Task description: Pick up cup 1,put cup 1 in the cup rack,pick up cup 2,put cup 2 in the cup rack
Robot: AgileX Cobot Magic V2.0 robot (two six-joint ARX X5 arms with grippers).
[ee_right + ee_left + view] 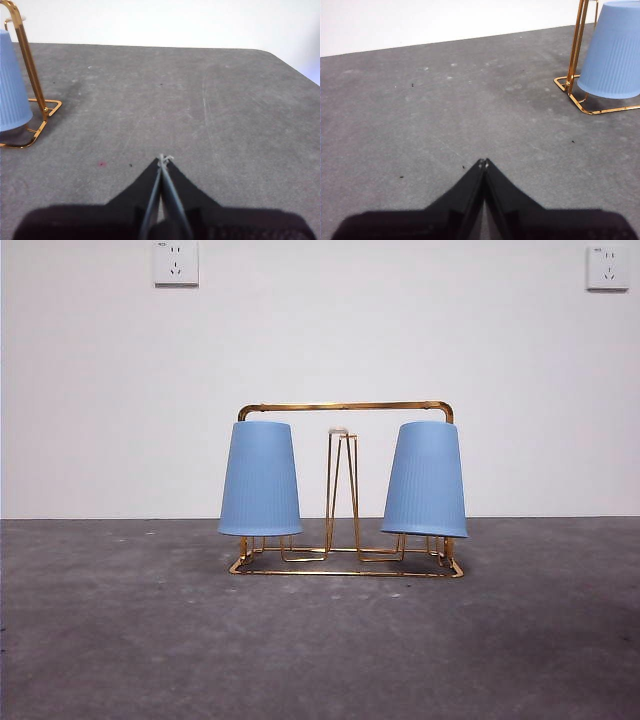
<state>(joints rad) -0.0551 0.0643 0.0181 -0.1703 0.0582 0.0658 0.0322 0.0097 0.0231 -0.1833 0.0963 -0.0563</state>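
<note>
The gold wire cup rack (345, 407) stands in the middle of the grey table. Two light blue cups hang upside down on its pegs: one on the left (260, 478) and one on the right (426, 480). The left wrist view shows one blue cup (614, 52) on the rack's end (576, 45), well away from my left gripper (483, 162), which is shut and holds nothing. In the right wrist view my right gripper (162, 159) is also shut and bare, with a cup (11, 92) and the rack's frame (29, 65) far off to its side.
Grey tabletop (320, 650) stretches in front of the rack. A white wall (320, 330) with two sockets (176, 262) rises behind. The table's rounded corner (280, 57) shows in the right wrist view.
</note>
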